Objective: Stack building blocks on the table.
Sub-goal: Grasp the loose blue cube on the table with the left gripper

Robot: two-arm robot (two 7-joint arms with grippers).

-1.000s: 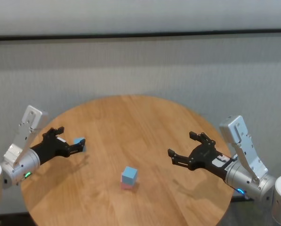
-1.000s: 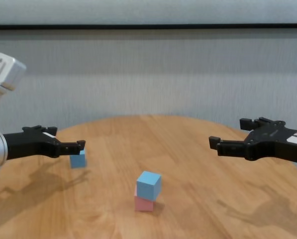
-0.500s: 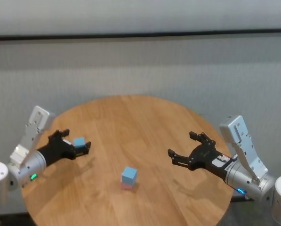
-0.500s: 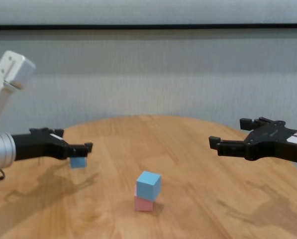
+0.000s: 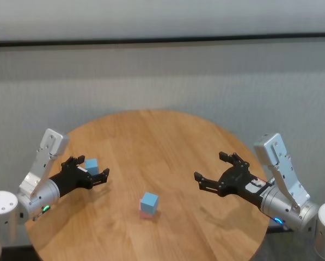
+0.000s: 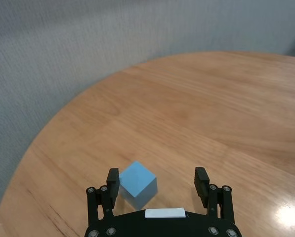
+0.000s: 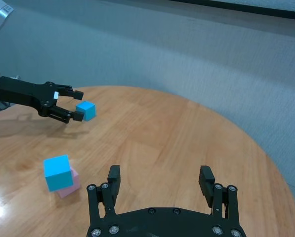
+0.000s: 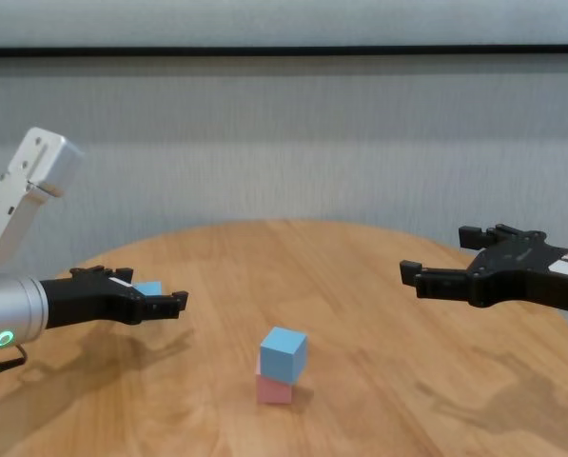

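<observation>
On the round wood-grain counter (image 5: pixel 167 141), a light blue block (image 5: pixel 149 202) sits stacked on a pale pink block (image 5: pixel 146 215) near the front middle, the blue one turned slightly askew on the pink one. The second light blue block (image 5: pixel 91 164) rests alone on the counter's left side, well apart from the stack. The left tool (image 5: pixel 91 173) hovers low around this lone block with its fingers spread wide; in the left wrist view the block (image 6: pixel 138 184) lies between the two fingertips (image 6: pixel 112 178), close to one of them and clear of the other, so nothing is grasped. The right tool (image 5: pixel 210 171) hangs above the counter's right side, well away from every block, its fingers likewise released and holding nothing. From the right wrist view, the stack (image 7: pixel 60 173) and the left tool (image 7: pixel 74 104) with its lone block (image 7: pixel 86 110) show across the counter.
</observation>
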